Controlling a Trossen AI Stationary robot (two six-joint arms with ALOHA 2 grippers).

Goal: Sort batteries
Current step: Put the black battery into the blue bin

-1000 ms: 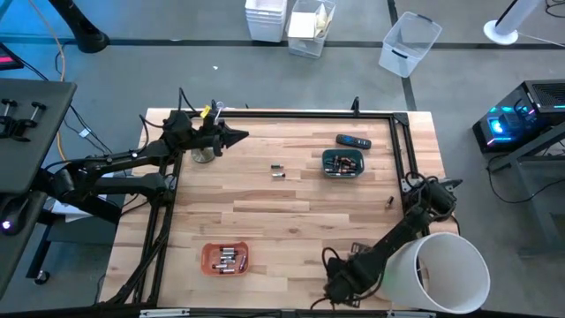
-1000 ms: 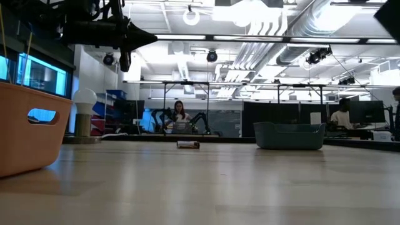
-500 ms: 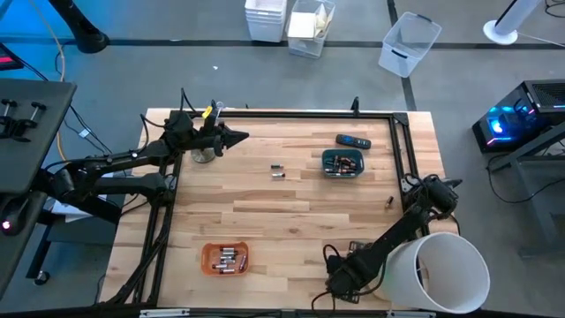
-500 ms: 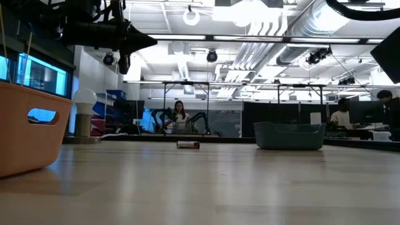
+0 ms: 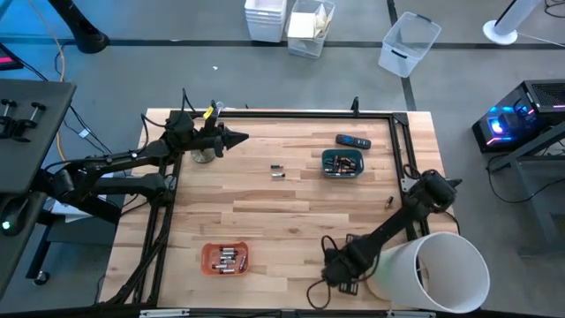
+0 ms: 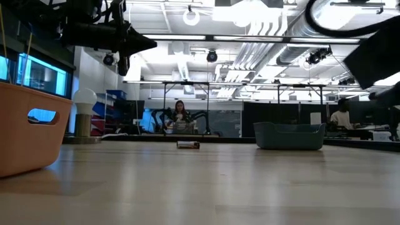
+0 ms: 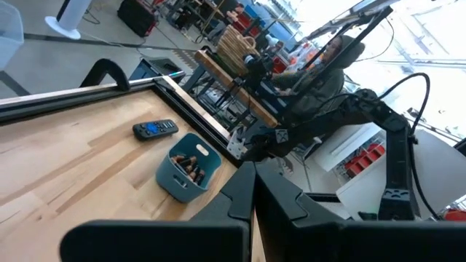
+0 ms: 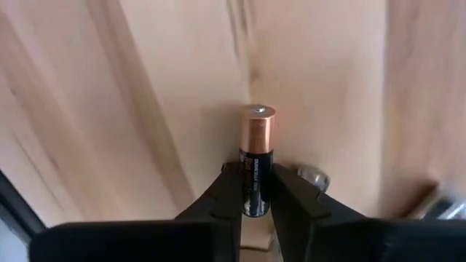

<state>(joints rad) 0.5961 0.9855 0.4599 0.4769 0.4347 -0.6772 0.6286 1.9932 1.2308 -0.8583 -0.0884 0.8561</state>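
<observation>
A loose battery [image 8: 258, 145] with a black body and a copper end lies on the wood near the table's right edge [image 5: 389, 202]. My right gripper [image 8: 256, 178] stands over another battery, nearer the table's front edge, pointing down, shut on it. Two more batteries [image 5: 277, 170] lie loose mid-table. A teal bin [image 5: 342, 163] and an orange bin [image 5: 225, 258] each hold several batteries. My left gripper [image 5: 237, 137] hovers shut at the far left, holding nothing. My right gripper pinches its battery's black body [image 8: 255, 166] between its two fingers [image 8: 227, 185], one on each long side. The fingers come from above, pointing down, and lie across the battery. The battery is tipped up, its copper end clear of the fingers.
A dark remote [image 5: 353, 141] lies beyond the teal bin. A white bucket [image 5: 446, 269] stands at the near right corner, beside my right arm. A black frame rail [image 5: 402, 150] runs along the right edge. A small silvery thing [image 8: 313, 175] lies beside the held battery.
My right arm has come down toward a battery near the front edge and shifted a little toward the table's left; it now shows lower in the low view. The battery by the right edge lies where it was.
</observation>
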